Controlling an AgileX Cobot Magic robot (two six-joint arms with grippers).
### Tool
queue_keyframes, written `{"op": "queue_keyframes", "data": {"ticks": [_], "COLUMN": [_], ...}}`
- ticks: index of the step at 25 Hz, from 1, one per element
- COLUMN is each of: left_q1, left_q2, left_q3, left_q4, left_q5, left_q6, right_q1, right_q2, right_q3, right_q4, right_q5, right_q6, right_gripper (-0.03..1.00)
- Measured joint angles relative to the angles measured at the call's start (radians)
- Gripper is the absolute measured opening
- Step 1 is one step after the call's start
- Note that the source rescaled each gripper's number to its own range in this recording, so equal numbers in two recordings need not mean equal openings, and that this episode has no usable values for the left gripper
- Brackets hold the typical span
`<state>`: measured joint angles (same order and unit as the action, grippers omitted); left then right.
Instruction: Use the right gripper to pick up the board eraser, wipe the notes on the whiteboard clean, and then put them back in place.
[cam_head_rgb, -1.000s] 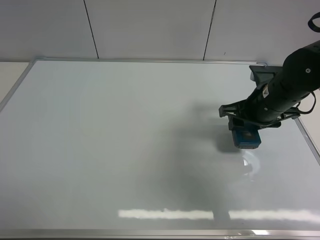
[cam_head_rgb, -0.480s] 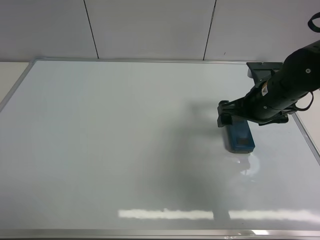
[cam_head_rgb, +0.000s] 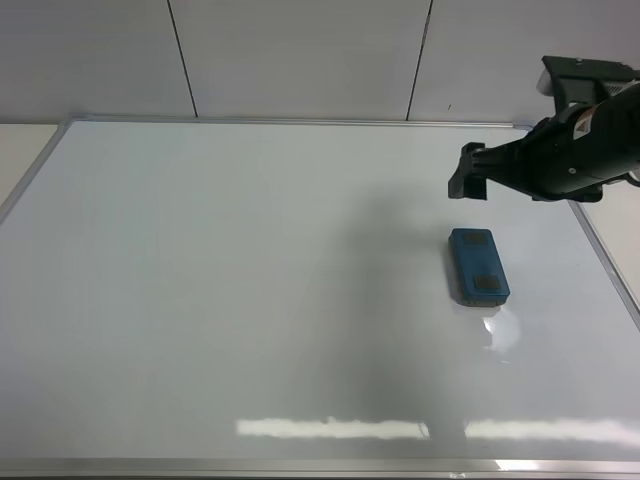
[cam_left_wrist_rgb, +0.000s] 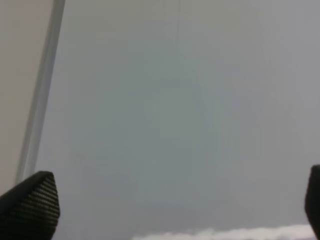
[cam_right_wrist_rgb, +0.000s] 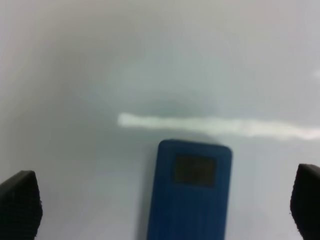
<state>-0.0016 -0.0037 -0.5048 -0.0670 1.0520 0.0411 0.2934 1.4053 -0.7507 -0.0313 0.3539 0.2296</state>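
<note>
Small teal-blue rectangular board eraser (cam_head_rgb: 478, 265) lies flat on the glossy white, silver-framed whiteboard (cam_head_rgb: 250, 280), toward its right side; no marker notes visible. Black two-fingered right gripper (cam_head_rgb: 468, 172) hangs above it, jaws spread wide, empty. Judged light, rigid, smooth-shelled: pinch across the long side walls, mid-length.

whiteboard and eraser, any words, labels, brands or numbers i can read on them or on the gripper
None can be read.
whiteboard: no writing shows, only glare streaks.
eraser: two dark square patches on top, no lettering in the high view or the right wrist view.
right gripper: a small pale mark on the arm behind it, too small and blurred to read.
Left wrist view: only bare board and fingertips, no text.
</note>
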Motion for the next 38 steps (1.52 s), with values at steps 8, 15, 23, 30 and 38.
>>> {"op": "queue_keyframes", "data": {"ticks": [8,15,23,30,38], "left_q1": [0.000,0.000,0.000,0.000,0.000], "left_q2": [0.000,0.000,0.000,0.000,0.000], "left_q3": [0.000,0.000,0.000,0.000,0.000], "left_q4": [0.000,0.000,0.000,0.000,0.000], "left_q5": [0.000,0.000,0.000,0.000,0.000], "left_q6": [0.000,0.000,0.000,0.000,0.000], "right_q1": [-0.168,-0.313,-0.323,-0.323,-0.323], "right_q2": [-0.220,-0.546,-0.920,-1.156,-1.402], "right_q3": [0.033,0.135,0.137,0.140,0.140], "right_q4": [0.019,0.049,0.053,0.053,0.081], "right_q5": [0.076,0.156,0.301,0.441,0.498], "right_q6": [-0.039,-0.100,-0.106,-0.147,-0.175], "right_gripper": [1.00,1.00,1.00,1.00,1.00]}}
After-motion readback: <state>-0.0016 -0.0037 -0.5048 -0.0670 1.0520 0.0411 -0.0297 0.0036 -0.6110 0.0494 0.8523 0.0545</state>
